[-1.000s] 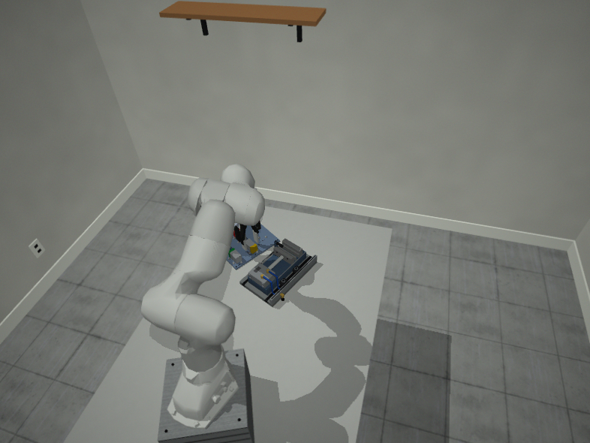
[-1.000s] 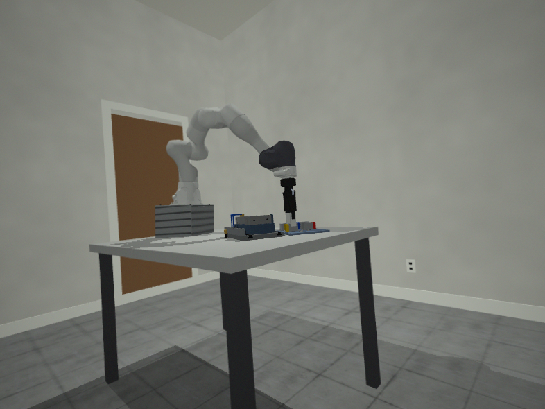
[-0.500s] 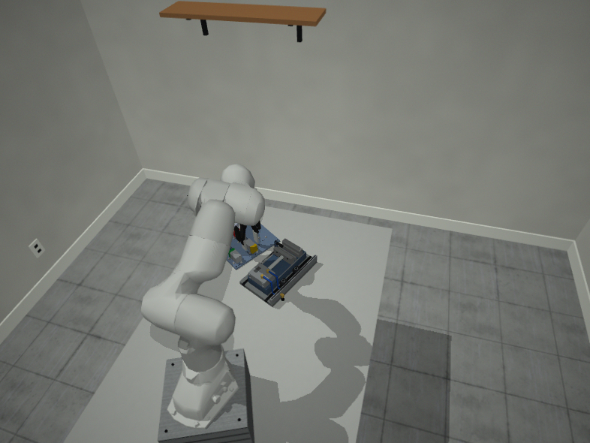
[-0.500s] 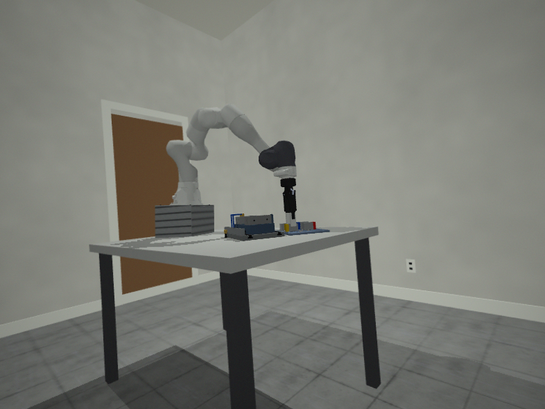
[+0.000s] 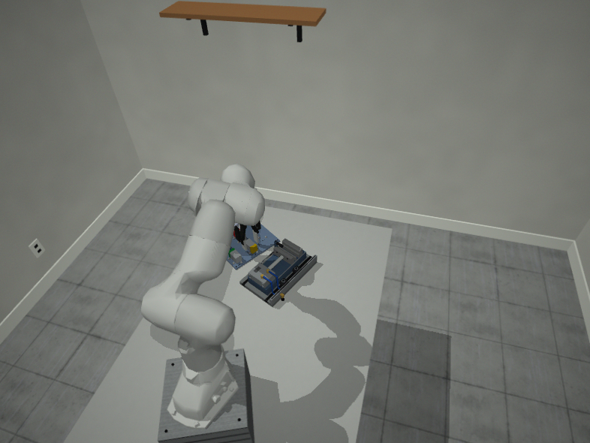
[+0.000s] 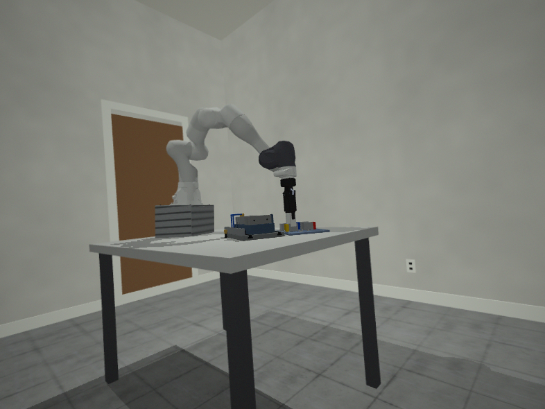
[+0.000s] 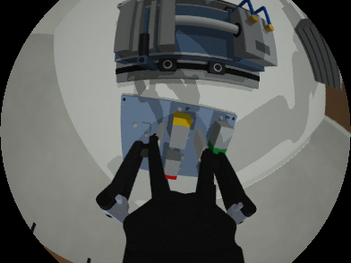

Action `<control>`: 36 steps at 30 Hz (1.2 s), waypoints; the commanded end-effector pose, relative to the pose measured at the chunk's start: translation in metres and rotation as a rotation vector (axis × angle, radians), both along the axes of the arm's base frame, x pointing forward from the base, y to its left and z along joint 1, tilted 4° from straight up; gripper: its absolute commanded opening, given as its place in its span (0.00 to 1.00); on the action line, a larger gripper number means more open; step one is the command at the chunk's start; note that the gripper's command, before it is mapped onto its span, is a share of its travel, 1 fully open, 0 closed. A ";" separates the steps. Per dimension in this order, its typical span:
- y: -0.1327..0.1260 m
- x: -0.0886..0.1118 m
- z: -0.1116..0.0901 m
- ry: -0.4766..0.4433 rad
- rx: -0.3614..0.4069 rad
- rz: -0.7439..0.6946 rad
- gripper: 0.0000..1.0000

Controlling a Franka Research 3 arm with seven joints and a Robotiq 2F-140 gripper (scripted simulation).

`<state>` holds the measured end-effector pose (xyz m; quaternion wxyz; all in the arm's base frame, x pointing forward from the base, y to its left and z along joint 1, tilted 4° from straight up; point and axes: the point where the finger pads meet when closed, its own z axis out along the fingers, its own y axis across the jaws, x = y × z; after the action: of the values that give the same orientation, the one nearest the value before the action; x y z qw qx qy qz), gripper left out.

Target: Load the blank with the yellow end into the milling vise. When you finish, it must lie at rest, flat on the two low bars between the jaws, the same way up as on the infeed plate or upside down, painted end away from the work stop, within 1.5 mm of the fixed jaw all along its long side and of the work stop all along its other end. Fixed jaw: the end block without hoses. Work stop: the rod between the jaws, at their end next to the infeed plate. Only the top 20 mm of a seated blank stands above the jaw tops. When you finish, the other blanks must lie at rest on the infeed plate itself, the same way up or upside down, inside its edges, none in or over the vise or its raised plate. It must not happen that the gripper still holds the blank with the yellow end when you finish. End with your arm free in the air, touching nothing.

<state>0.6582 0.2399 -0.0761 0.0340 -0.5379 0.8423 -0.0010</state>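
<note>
The yellow-ended blank (image 7: pixel 178 135) lies on the blue infeed plate (image 7: pixel 170 135), its yellow end toward the vise (image 7: pixel 192 37). It also shows in the top view (image 5: pixel 252 248) and the exterior view (image 6: pixel 286 227). My gripper (image 7: pixel 179 131) points straight down over this blank, its fingers partly open with one on each side of the blank's long sides. A gap shows at each finger. The gripper also shows in the exterior view (image 6: pixel 288 216). The slot between the vise jaws holds nothing. The jaw with blue hoses (image 7: pixel 253 28) is at the right in the wrist view, and the plain jaw (image 7: pixel 140 22) is at the left.
A green-ended blank (image 7: pixel 220 135) lies beside the right finger. A red end (image 7: pixel 171 177) shows just behind the yellow-ended blank. Red-ended (image 6: pixel 313 225) and blue-ended (image 6: pixel 298 225) blanks stand further along the plate. The vise's raised plate (image 5: pixel 278 272) stands a little apart from the infeed plate.
</note>
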 end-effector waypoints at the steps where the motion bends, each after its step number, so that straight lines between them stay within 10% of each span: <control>1: -0.001 -0.001 -0.002 0.002 0.001 -0.005 0.40; 24: -0.002 -0.001 -0.003 0.002 0.001 -0.005 0.40; 25: 0.000 0.000 0.000 0.000 0.000 0.000 0.00; 36: 0.000 0.000 0.000 0.000 0.000 0.000 0.00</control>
<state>0.6582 0.2396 -0.0763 0.0343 -0.5379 0.8423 -0.0011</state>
